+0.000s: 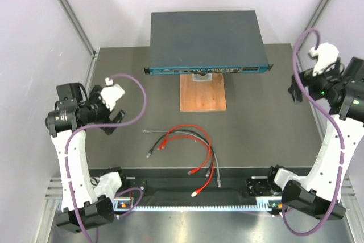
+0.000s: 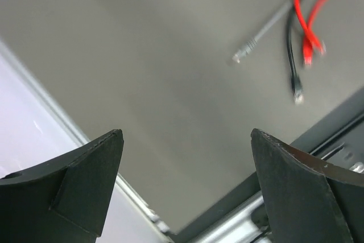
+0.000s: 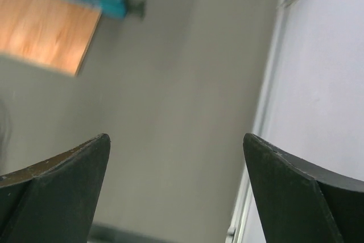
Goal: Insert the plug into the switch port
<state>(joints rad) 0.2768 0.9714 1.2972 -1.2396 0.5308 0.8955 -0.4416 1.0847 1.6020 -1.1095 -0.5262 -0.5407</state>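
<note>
Switch (image 1: 207, 41) at back centre of table, teal front face toward arms, front edge seems to rest on wooden board (image 1: 203, 93). Cables (image 1: 185, 128) (red, black, grey) w/ plugs lie loose near front, well apart from switch. Left gripper (image 2: 186, 138) jaws spread wide, nothing between. Right gripper (image 3: 176, 140) same, empty

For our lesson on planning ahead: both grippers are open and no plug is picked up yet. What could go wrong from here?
First, the thin red, black and grey cables lie crossed in one loose bundle, so lifting one plug may drag the others. Second, the wide flat dark blue-grey metal switch has small, closely packed ports on its thin teal front face, so a tilted plug could miss or jam.
</note>
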